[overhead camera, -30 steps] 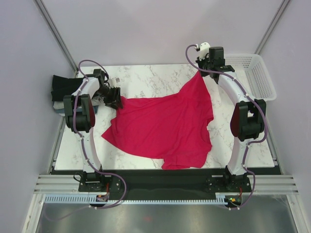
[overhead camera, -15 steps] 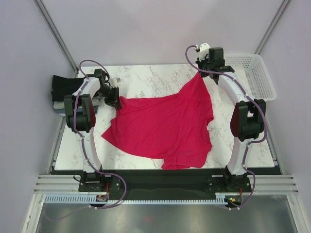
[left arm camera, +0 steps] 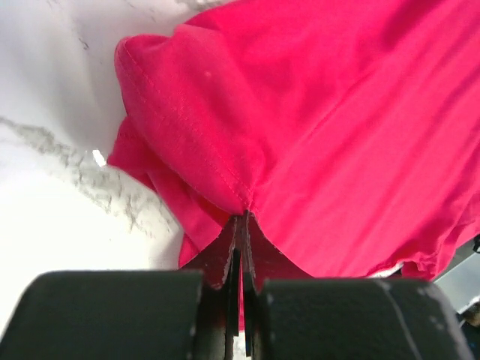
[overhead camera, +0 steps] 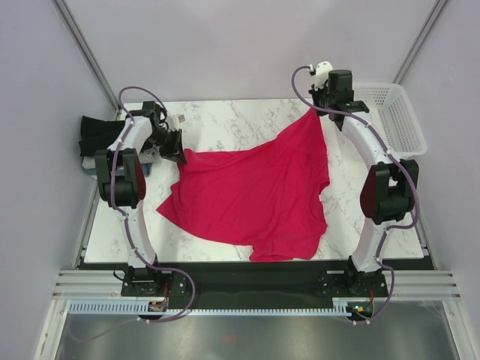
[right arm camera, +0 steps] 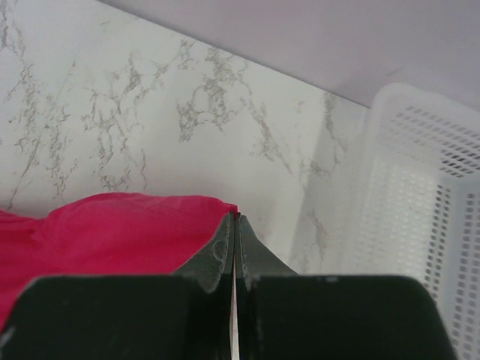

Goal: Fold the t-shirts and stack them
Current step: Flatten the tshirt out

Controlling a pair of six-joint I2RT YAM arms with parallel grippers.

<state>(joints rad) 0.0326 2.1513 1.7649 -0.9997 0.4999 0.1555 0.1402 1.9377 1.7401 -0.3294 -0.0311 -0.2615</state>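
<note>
A crimson-red t-shirt [overhead camera: 255,191] lies spread over the middle of the marble table. My left gripper [overhead camera: 178,152] is shut on its left corner; in the left wrist view the red cloth [left arm camera: 315,112] is pinched between the closed fingertips [left arm camera: 241,219]. My right gripper [overhead camera: 318,107] is shut on the far right corner and holds it lifted off the table; the right wrist view shows red cloth [right arm camera: 112,232] pinched at the tips [right arm camera: 235,217]. A stack of folded shirts, black on top [overhead camera: 94,135], sits at the far left edge.
A white plastic mesh basket [overhead camera: 394,116] stands at the back right, also in the right wrist view [right arm camera: 420,187]. The marble table [overhead camera: 225,120] has bare surface behind the shirt. Grey walls enclose the cell.
My right gripper has moved up and back to the right, pulling the shirt's far corner with it. My left gripper has closed on its corner and risen slightly.
</note>
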